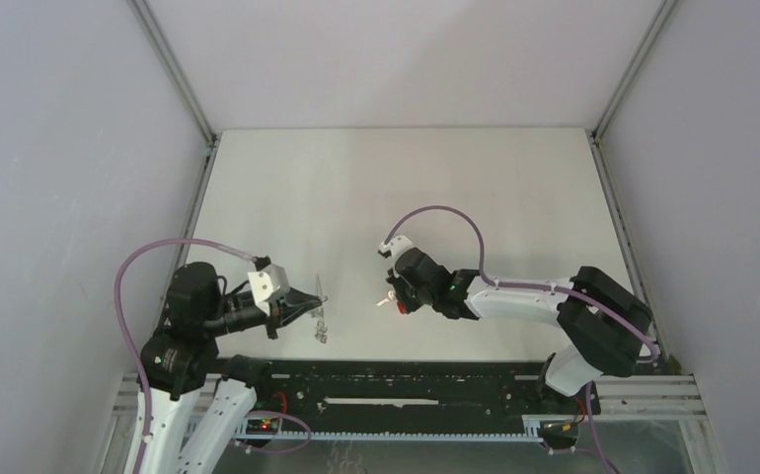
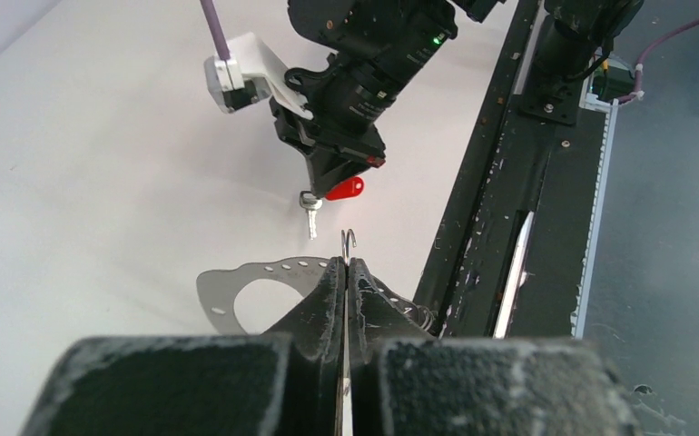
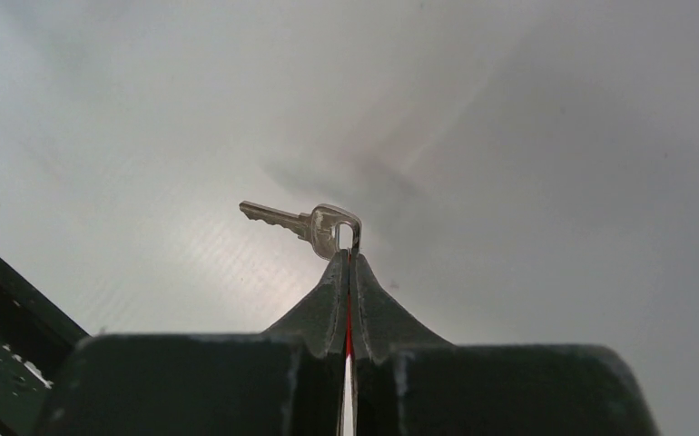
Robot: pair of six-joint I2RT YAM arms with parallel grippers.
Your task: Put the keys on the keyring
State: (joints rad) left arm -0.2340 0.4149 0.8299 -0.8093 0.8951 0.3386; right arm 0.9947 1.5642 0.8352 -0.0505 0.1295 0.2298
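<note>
My left gripper point(image 1: 307, 299) point(image 2: 346, 263) is shut on the keyring's thin metal ring point(image 2: 349, 240), whose wire end pokes up past the fingertips. The keyring's flat grey metal plate hangs below them over the table point(image 1: 320, 324). My right gripper point(image 1: 393, 294) point(image 3: 348, 254) is shut on the key with the red head point(image 1: 405, 307) point(image 2: 346, 188). Red shows between the jaws, and the silver key point(image 3: 305, 222) point(image 2: 310, 214) sticks out past the tips to the left. It hovers a short way beyond the ring, apart from it. The green-headed key is not visible.
The black rail point(image 1: 416, 380) point(image 2: 509, 209) with the arm bases runs along the near table edge, close to both grippers. Grey enclosure walls point(image 1: 80, 148) stand left, right and behind. The white table point(image 1: 406, 188) stretches away.
</note>
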